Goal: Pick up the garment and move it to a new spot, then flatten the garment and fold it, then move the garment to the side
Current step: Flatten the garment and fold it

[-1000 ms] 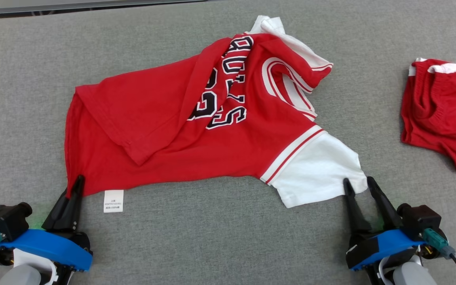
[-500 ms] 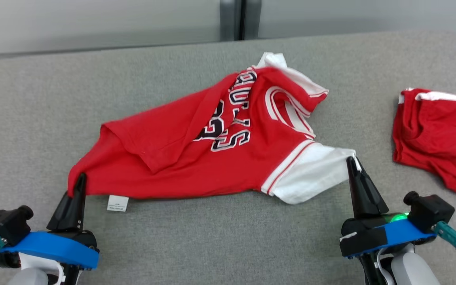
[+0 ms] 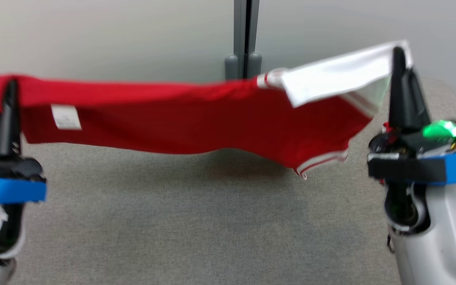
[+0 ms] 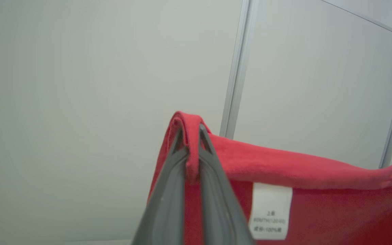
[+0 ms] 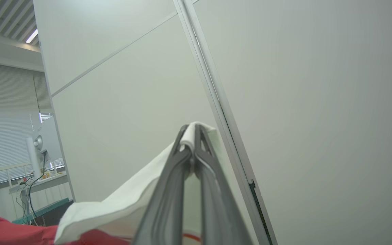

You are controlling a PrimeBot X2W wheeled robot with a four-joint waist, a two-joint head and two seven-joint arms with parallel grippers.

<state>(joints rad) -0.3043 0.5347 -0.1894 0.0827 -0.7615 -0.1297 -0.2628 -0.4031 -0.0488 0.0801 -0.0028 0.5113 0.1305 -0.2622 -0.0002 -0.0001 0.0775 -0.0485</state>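
The garment (image 3: 196,118) is a red jersey with white sleeves, and it hangs stretched in the air above the grey table (image 3: 196,221). My left gripper (image 3: 9,85) is shut on its red hem corner at the left, near a white care label (image 3: 65,117). In the left wrist view that red corner (image 4: 189,136) sits pinched between the fingers. My right gripper (image 3: 399,53) is shut on the white sleeve (image 3: 339,77) at the upper right. The right wrist view shows the white cloth (image 5: 191,134) clamped at the fingertips. The jersey's lower edge (image 3: 319,162) sags just over the table.
A pale partition wall (image 3: 113,39) with a grey post (image 3: 244,39) stands behind the table. A sliver of a second red piece (image 3: 386,127) peeks out behind my right gripper. In the right wrist view a desk with cables (image 5: 36,177) stands far off.
My right gripper shut on the white sleeve. Both grippers then rose, lifting the jersey off the table and stretching it between them. The head camera has tilted upward.
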